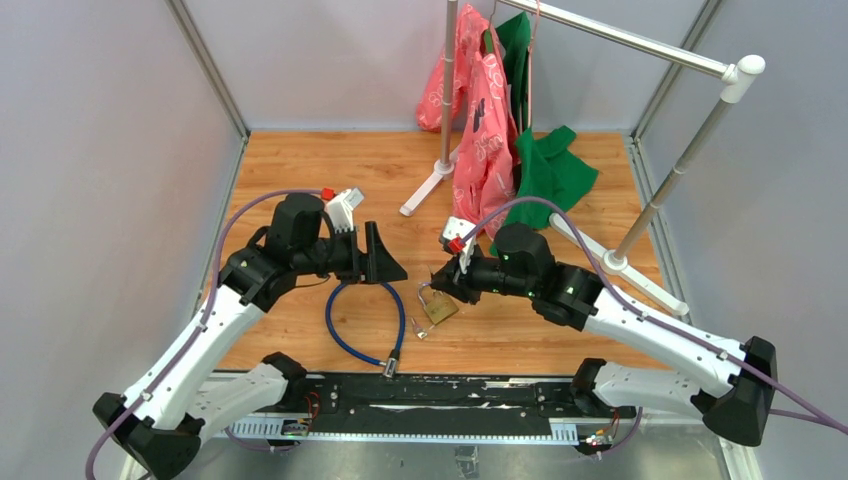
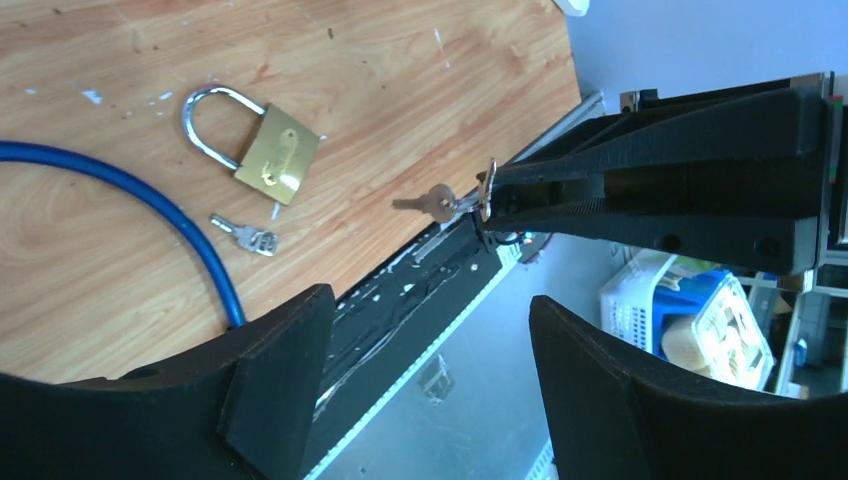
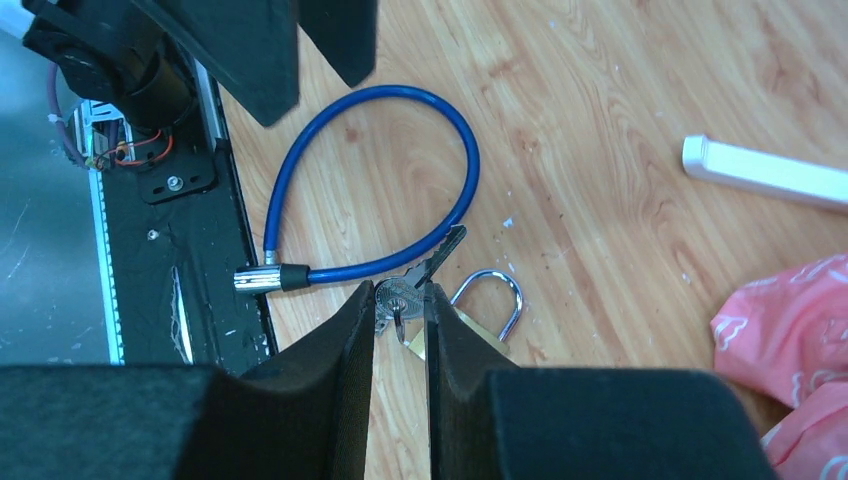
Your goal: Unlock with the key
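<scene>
The padlock is brass-yellow, the key silver, the cable lock blue, the table orange wood-grain, the plastic bags pink with white print, the cloth green.

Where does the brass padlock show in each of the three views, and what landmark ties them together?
Top external: brass padlock at centre, just right of the blue cable lock.
Left wrist: padlock upper left, shackle pointing up-left.
Right wrist: padlock bottom centre, partly behind the right gripper.
Shared landmark: the blue cable lock, beside the padlock in all three.
</scene>
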Action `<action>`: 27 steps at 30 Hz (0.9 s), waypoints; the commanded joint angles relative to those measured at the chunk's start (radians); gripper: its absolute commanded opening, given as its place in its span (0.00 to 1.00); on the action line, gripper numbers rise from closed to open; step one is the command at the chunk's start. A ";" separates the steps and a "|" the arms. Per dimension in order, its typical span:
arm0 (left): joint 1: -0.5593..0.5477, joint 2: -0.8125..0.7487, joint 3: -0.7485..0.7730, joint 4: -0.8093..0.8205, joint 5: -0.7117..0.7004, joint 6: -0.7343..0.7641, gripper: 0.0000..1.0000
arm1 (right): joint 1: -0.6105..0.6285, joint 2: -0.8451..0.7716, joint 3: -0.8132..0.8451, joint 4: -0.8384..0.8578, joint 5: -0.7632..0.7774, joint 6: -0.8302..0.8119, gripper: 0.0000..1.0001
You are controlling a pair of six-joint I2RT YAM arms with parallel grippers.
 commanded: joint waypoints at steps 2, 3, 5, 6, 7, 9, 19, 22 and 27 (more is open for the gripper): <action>-0.052 0.019 0.022 0.116 0.005 -0.089 0.73 | 0.014 -0.024 -0.011 0.070 -0.078 -0.082 0.16; -0.059 0.022 0.020 0.132 0.007 -0.101 0.72 | 0.016 -0.024 -0.007 0.070 -0.082 -0.083 0.16; -0.077 0.034 0.020 0.151 0.009 -0.119 0.70 | 0.020 -0.022 0.000 0.069 -0.083 -0.086 0.16; -0.084 0.042 0.024 0.156 0.008 -0.125 0.69 | 0.023 -0.021 0.006 0.066 -0.079 -0.085 0.16; -0.090 0.048 0.027 0.158 0.007 -0.129 0.68 | 0.024 -0.020 0.013 0.062 -0.079 -0.085 0.16; -0.098 0.056 0.035 0.156 -0.003 -0.138 0.67 | 0.026 -0.015 0.021 0.052 -0.079 -0.088 0.16; -0.137 0.106 0.060 0.161 -0.056 -0.146 0.59 | 0.039 -0.004 0.042 0.033 -0.068 -0.095 0.16; -0.146 0.111 0.062 0.169 -0.070 -0.155 0.56 | 0.040 -0.005 0.041 0.030 -0.058 -0.100 0.16; -0.164 0.131 0.069 0.173 -0.077 -0.158 0.54 | 0.042 -0.005 0.043 0.021 -0.043 -0.103 0.15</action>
